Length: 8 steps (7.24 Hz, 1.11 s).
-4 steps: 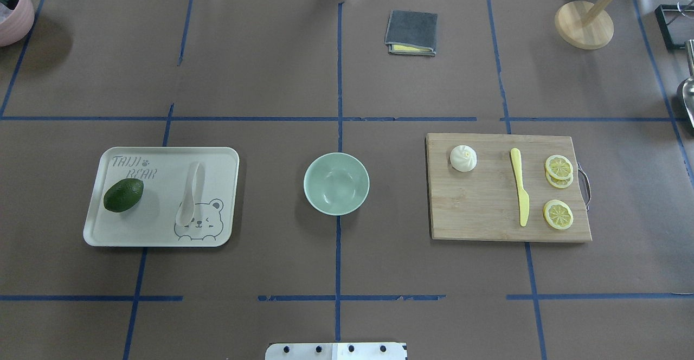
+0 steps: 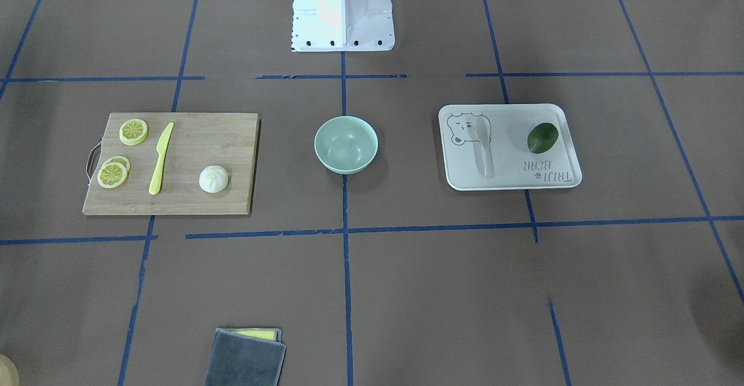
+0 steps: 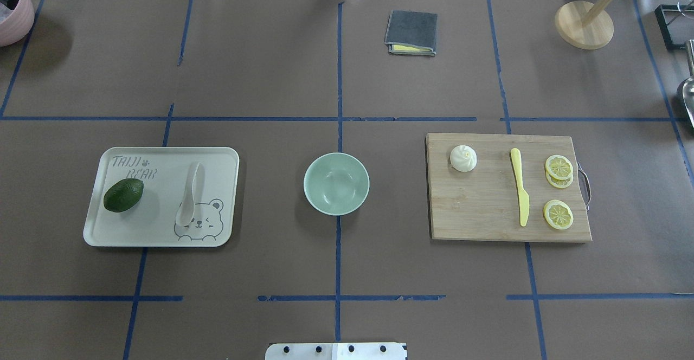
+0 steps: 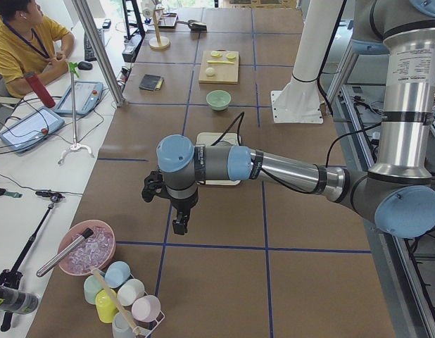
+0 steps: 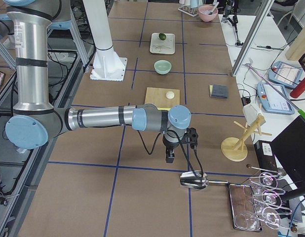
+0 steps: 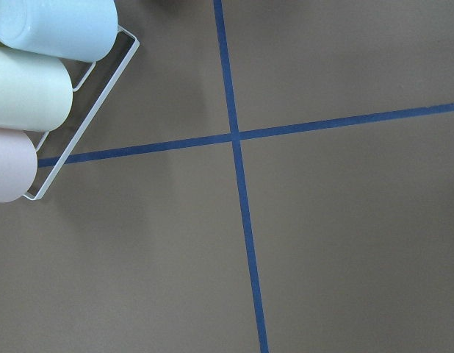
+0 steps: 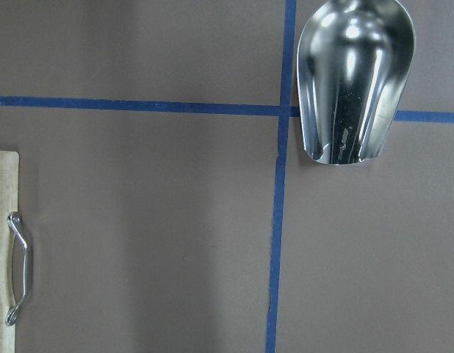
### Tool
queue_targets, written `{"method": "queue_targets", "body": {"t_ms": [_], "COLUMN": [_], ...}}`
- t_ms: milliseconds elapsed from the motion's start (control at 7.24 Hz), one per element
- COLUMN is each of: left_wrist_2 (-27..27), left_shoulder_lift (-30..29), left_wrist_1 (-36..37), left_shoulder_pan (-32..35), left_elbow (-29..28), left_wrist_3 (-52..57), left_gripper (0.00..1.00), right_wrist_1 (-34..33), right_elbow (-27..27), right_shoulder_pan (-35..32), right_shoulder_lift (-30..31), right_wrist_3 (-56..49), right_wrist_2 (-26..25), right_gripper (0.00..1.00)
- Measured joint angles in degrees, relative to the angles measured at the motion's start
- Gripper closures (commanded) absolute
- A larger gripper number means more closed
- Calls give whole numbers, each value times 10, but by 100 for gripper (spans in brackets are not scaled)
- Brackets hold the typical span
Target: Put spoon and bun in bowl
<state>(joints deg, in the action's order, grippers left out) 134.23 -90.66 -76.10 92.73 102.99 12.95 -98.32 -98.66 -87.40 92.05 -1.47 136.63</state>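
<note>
My left tool (image 4: 179, 224) and right tool (image 5: 170, 156) hang over the bench (image 3: 271, 78); I cannot tell whether either is open. The spoon (image 3: 191, 194) lies on the tray (image 3: 162, 230), bun (image 3: 463, 158) on the board (image 3: 477, 208), bowl (image 3: 336, 183) between them.

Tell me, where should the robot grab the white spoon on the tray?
Probably its handle, coming straight down from above. The spoon lies flat on the tray, and the straight handle is narrower than the scoop, so it is easier to pinch across.

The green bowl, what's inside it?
Nothing: the bowl looks empty. The spoon lies on the tray, the bun on the cutting board. Underneath it is hidden.
</note>
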Motion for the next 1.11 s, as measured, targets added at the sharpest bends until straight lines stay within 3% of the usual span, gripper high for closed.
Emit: {"method": "queue_targets", "body": {"t_ms": [276,691,967,1106], "left_wrist_2": [4,87,97,77], "left_shoulder_lift": [-11,-14,-30,-57], "left_wrist_1": [-23,-121,-214,-236], "left_shoulder_pan": [-13,-111,-199,-243], "left_elbow": [0,10,32,36], "left_wrist_3": [-16,-46,-216,-333], "left_gripper": [0,0,0,0], "right_wrist_1": [1,8,54,73], "right_elbow": [-2,-6,-7,-8], "right_shoulder_pan": [5,36,50,55], "right_shoulder_lift": [-1,-1,7,12], "right_wrist_3": [0,1,-3,-3], "right_wrist_2": [1,2,2,3], "right_gripper": [0,0,0,0]}}
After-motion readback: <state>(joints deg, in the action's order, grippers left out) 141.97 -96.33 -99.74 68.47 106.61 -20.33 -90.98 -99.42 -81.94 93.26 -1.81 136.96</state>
